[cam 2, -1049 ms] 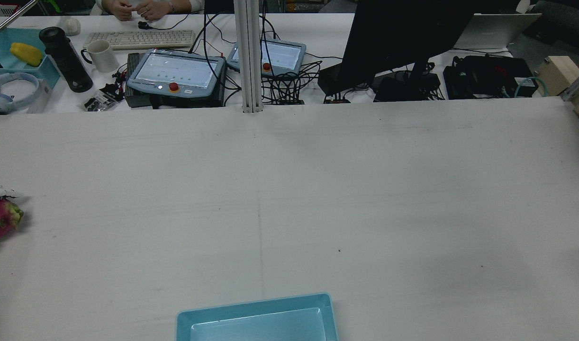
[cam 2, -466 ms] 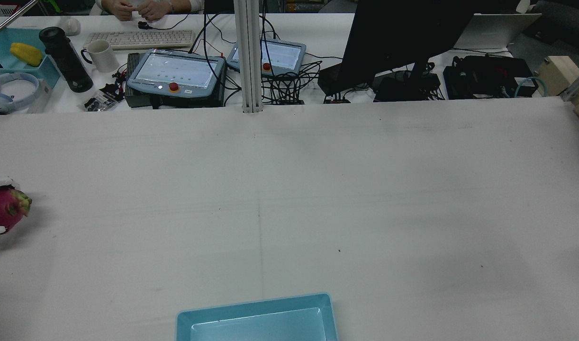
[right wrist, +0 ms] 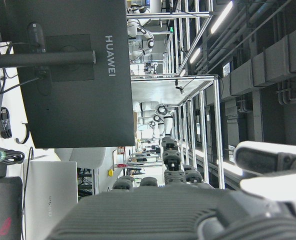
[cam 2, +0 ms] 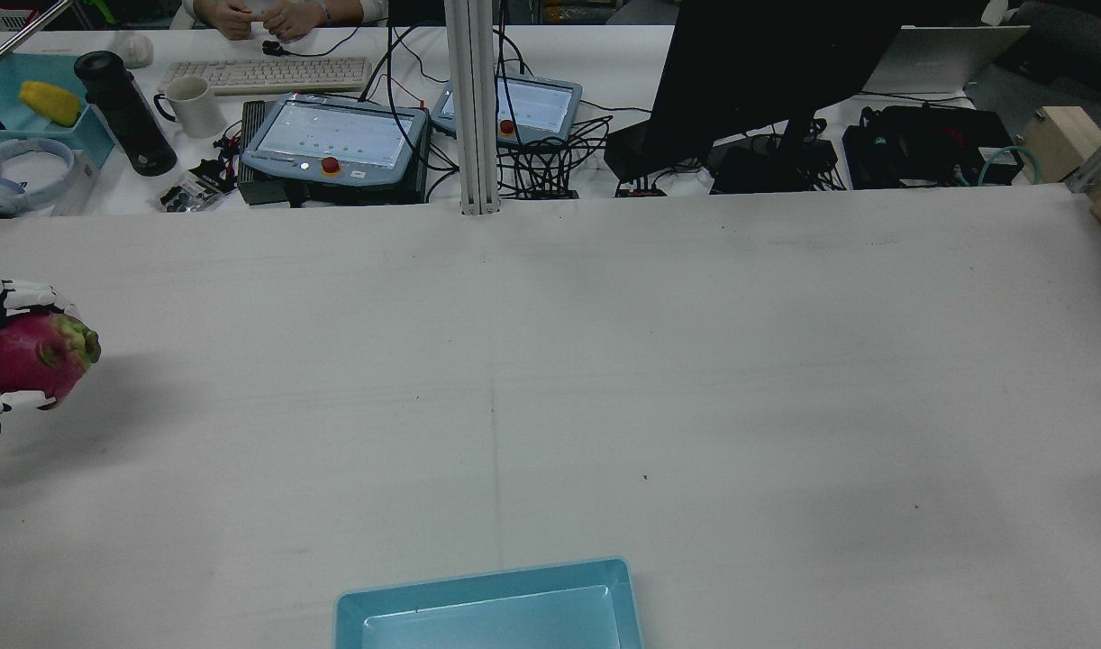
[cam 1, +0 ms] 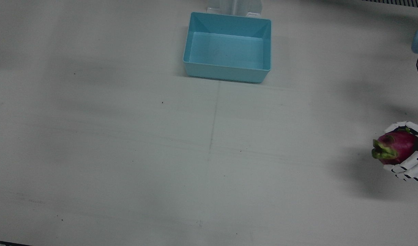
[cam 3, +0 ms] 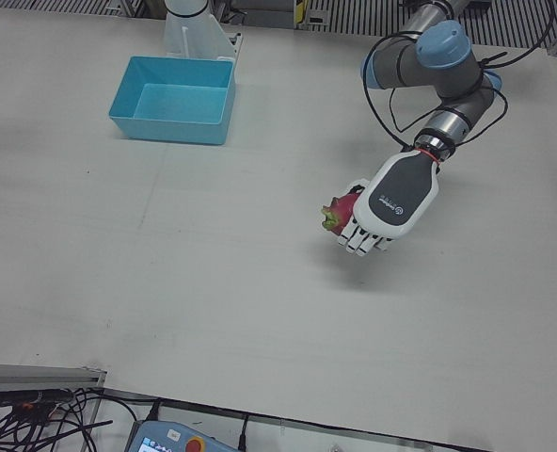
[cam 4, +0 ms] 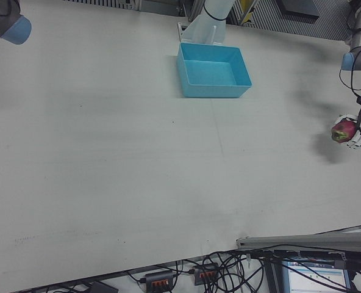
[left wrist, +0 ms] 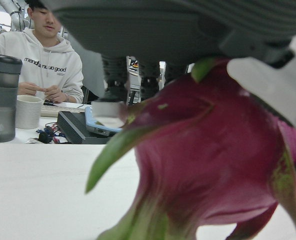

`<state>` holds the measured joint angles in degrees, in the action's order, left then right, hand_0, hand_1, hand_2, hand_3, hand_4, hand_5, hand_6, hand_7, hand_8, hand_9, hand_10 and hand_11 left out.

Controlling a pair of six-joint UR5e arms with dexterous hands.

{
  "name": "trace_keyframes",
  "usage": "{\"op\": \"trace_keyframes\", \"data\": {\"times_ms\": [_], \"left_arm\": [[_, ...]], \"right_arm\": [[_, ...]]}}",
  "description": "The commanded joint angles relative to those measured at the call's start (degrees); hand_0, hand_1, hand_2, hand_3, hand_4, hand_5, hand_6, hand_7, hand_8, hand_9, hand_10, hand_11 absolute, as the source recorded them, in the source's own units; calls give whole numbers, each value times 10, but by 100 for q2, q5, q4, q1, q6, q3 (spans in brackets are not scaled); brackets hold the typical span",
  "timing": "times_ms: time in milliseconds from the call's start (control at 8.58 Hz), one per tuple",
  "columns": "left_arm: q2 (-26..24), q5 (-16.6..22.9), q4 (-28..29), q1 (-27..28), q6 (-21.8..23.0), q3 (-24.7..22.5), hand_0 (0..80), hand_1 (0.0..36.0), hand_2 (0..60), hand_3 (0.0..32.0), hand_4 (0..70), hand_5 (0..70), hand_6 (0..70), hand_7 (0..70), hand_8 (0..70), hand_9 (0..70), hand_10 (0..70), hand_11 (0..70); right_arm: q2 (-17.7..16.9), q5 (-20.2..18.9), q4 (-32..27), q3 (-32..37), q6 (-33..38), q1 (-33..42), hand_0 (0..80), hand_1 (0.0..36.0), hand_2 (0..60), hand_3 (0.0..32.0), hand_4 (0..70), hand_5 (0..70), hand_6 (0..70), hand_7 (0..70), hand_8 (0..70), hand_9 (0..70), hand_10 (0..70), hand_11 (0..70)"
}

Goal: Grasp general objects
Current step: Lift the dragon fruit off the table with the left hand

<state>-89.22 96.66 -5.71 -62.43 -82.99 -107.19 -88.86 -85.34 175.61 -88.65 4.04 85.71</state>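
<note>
since the earlier rear frames your left hand (cam 2: 1,347) has come up and further into the rear view with the dragon fruit (cam 2: 35,358); the fruit sits higher in frame than it did a second ago. its shadow on the table (cam 2: 550,379) now lies apart from it, so it looks lifted clear of the surface.

left hand is closed around the fruit: in the front view white fingers (cam 1: 405,168) wrap it from both sides, green tip sticking out toward the table centre. left-front view shows the back of the hand (cam 3: 384,209) covering most of the fruit (cam 3: 339,211), only a red-and-green edge showing.

using the blue bin (cam 1: 227,46) as reference: the fruit (cam 1: 393,147) is well apart from it, out toward the robot's left edge of the table and further from your side. the bin has nothing in it. same layout in the right-front view, fruit (cam 4: 343,130) far from the bin (cam 4: 213,70).

left hand view is filled by the fruit (left wrist: 208,165) up close, green scales hanging down.

right hand: only its own camera shows part of it (right wrist: 183,212), pointed at a monitor (right wrist: 68,70). can't tell if it's open or closed from that.
</note>
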Motion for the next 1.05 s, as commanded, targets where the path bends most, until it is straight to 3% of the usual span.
{"op": "trace_keyframes", "data": {"times_ms": [0,350,583,932], "left_arm": [[10,211,535,38,1325,-257,515,359,600,0,218,700,385,494,380,477,596,700],[211,598,1034,73,2021,-460,534,360,600,0,215,700,416,493,394,485,610,700],[728,809,1999,108,2706,-469,543,360,600,0,223,700,461,499,418,504,621,700],[871,802,2092,1003,2744,-950,564,360,600,0,234,700,531,536,449,536,632,700]], "right_arm": [[0,0,0,6,0,-2,0,0,0,0,0,0,0,0,0,0,0,0],[0,0,0,6,0,-2,0,0,0,0,0,0,0,0,0,0,0,0],[0,0,0,-3,0,7,0,0,0,0,0,0,0,0,0,0,0,0],[0,0,0,-3,0,-2,0,0,0,0,0,0,0,0,0,0,0,0]]}}
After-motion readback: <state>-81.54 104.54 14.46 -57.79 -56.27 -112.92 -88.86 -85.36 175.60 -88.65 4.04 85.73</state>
